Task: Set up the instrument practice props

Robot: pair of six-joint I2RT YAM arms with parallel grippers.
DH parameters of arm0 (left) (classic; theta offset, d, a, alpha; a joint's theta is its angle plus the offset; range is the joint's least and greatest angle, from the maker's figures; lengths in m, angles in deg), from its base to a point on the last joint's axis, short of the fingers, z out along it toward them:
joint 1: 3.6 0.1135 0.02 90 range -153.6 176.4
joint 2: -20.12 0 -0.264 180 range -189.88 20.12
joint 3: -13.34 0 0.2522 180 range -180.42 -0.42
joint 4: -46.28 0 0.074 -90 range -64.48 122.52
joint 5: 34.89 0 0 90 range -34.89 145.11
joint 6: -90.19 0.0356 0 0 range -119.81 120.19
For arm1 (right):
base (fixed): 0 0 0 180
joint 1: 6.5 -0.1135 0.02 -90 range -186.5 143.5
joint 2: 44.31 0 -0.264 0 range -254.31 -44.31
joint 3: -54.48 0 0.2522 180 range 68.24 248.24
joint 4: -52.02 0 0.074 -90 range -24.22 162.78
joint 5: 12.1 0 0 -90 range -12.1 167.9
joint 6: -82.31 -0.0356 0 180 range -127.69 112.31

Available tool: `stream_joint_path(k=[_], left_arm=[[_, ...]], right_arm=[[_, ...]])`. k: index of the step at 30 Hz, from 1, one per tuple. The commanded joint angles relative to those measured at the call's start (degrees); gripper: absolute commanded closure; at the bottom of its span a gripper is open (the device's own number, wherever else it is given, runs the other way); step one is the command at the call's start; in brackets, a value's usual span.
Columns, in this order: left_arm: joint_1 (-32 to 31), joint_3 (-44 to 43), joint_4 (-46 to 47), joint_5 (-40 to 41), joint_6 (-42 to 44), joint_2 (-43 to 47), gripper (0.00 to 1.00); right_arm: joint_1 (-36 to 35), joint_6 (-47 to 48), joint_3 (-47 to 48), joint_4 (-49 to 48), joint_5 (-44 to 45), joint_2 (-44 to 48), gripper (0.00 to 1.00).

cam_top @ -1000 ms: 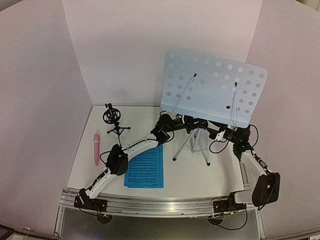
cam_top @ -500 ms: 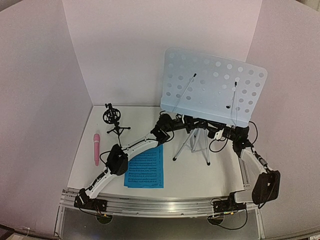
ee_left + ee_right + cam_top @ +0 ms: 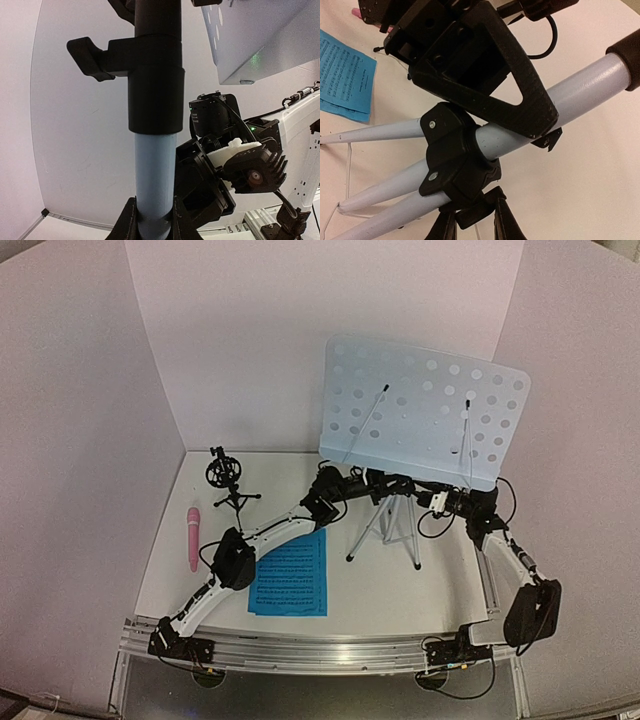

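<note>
- The white bench (image 3: 400, 590) carries everything.
- The pale-blue perforated music stand (image 3: 425, 410) stands upright at centre-right.
- Two blue sheet-music pages (image 3: 292, 575) lie stacked left of its legs.
- The left end effector (image 3: 152, 222) is clamped on the stand's pole (image 3: 155, 170). The right end effector (image 3: 472, 220) narrowly straddles the black leg collar (image 3: 452, 150); whether it is gripping is unclear.
- The pink stick microphone (image 3: 193, 537) lies far left, near the upright black tripod mic mount (image 3: 227, 480).

I see the music stand (image 3: 424, 410) on the surface (image 3: 400, 590); the sheet-music pages (image 3: 292, 575) lie just left of it, the microphone (image 3: 193, 537) and mic mount (image 3: 228, 480) farther left.
</note>
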Motion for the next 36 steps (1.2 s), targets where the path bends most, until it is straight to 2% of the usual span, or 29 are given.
stream_joint_path(k=[1, 8, 20, 23, 28, 33, 36], left_arm=[[-0.43, -2.24, -2.48, -0.50, 0.47, -0.39, 1.00], [-0.40, -1.66, -2.83, -1.53, 3.14, 0.03, 1.00], [-0.49, 0.00, -3.71, -2.48, 3.64, 1.18, 1.00], [-0.48, 0.77, -3.29, -2.42, 3.60, 1.71, 1.00], [-0.49, 2.10, -2.60, -2.55, 3.29, 2.41, 1.00], [-0.40, 2.66, -2.57, -2.41, 3.23, 2.90, 1.00], [-0.40, 2.93, -2.18, -2.15, 3.70, 2.99, 1.00]], right_arm=[[-0.93, -9.85, -2.95, 7.03, -1.78, 1.73, 0.96], [-0.87, -19.37, -6.09, 7.87, -4.00, 4.38, 0.99], [-0.90, -26.74, -6.55, 9.45, -5.95, 7.23, 1.00], [-0.86, -28.56, -4.40, 15.58, -5.92, 7.20, 0.97], [-0.85, -31.80, -5.19, 18.28, -2.52, 8.95, 0.86], [-0.53, -40.22, -5.16, 19.16, -1.71, 10.76, 0.71], [0.35, -47.08, -5.07, 19.39, -2.45, 11.33, 0.65]])
